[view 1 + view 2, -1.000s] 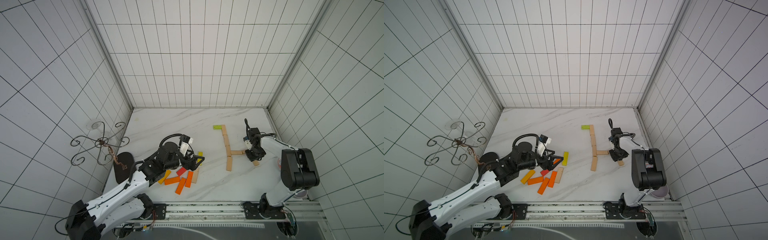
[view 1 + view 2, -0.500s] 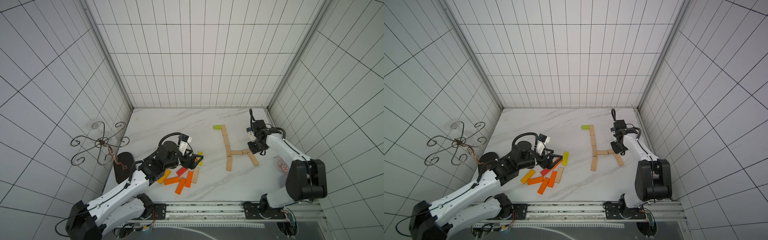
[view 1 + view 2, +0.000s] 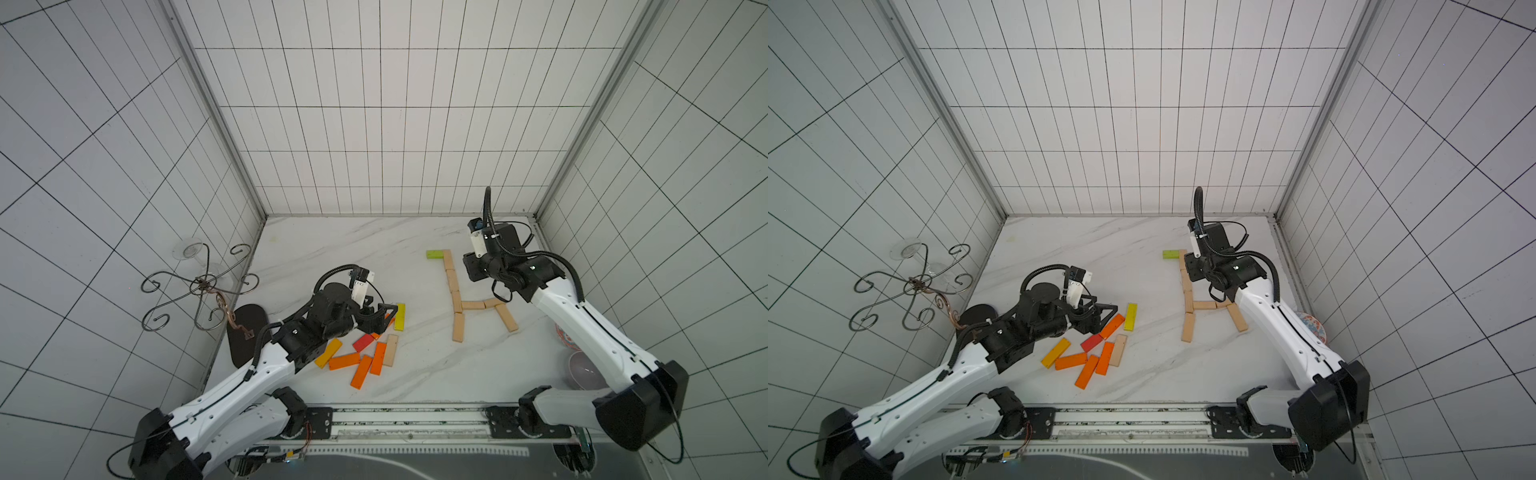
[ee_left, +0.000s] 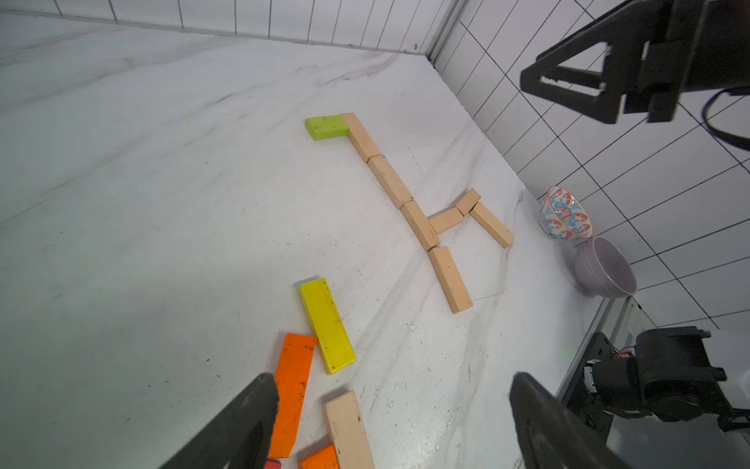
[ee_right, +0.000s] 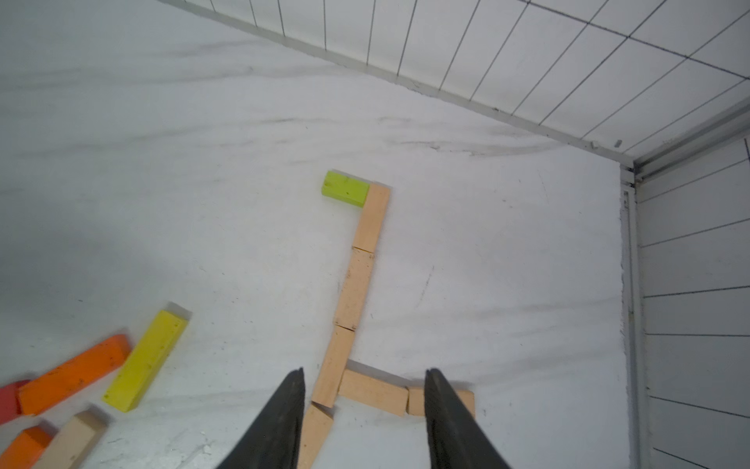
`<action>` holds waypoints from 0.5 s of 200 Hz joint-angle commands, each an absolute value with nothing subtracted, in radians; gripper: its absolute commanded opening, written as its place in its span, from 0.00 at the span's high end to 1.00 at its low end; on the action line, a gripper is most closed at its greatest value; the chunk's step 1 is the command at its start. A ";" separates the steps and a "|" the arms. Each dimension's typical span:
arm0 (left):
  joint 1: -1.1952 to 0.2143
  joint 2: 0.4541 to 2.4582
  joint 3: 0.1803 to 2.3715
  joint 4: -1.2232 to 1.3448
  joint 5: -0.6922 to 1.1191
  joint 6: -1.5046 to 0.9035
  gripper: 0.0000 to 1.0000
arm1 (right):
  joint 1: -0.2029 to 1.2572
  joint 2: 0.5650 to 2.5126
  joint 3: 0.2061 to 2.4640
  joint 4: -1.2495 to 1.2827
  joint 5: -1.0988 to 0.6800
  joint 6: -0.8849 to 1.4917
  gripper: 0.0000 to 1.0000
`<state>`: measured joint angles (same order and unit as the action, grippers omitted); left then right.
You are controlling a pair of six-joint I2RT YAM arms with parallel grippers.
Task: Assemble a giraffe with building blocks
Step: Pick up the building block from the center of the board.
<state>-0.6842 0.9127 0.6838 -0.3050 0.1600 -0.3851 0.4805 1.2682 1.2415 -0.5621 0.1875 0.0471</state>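
- The table [image 3: 332, 249] is a marble top filling the lower middle of both top views. Every block lies flat on it.
- The giraffe [image 3: 456, 300] lies right of centre in both top views. It has a neck of tan blocks laid end to end, a front leg below the neck, two short body blocks running to the right, and a slanted back leg.
- The right gripper [image 5: 365, 371] hangs over the body with its jaws apart and nothing between them. I judge a placing step to be done and the figure close to complete (the back leg splays outward and may want straightening).
- The loose pile [image 3: 344, 360] sits at lower centre and holds orange, red, yellow and tan blocks, several of them touching.
- The left gripper [image 4: 393, 375] hovers at the pile's upper right edge with its jaws spread wide and empty. The next move, I judge, is to pick one block here: come down, close across its narrow sides, and avoid nudging its neighbours.
- Two bowls sit at the table's right edge, beside the right arm. The lilac bowl [image 4: 604, 268] looks empty. The patterned bowl [image 4: 564, 215] is upright, and its inside is partly in view.
- The green block [image 3: 434, 254] forms the head and touches the left side of the neck's top end.
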 commanded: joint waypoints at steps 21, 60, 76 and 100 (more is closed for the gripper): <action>-0.678 0.905 0.717 -0.450 0.001 -0.397 0.11 | 0.592 1.107 1.026 -0.312 0.123 0.196 0.51; -0.678 0.939 0.718 -0.543 -0.038 -0.436 0.12 | 0.709 0.966 0.781 -0.124 0.122 0.249 0.51; -0.679 0.966 0.730 -0.601 -0.039 -0.463 0.13 | 0.753 0.921 0.693 -0.066 0.130 0.279 0.51; -0.687 1.000 0.743 -0.697 -0.044 -0.538 0.14 | 0.829 0.874 0.587 0.002 0.146 0.312 0.51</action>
<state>-0.6834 0.9779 0.7040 -0.5747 -0.0116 -0.4511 0.7666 0.9237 0.7120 -0.1429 0.1337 0.2455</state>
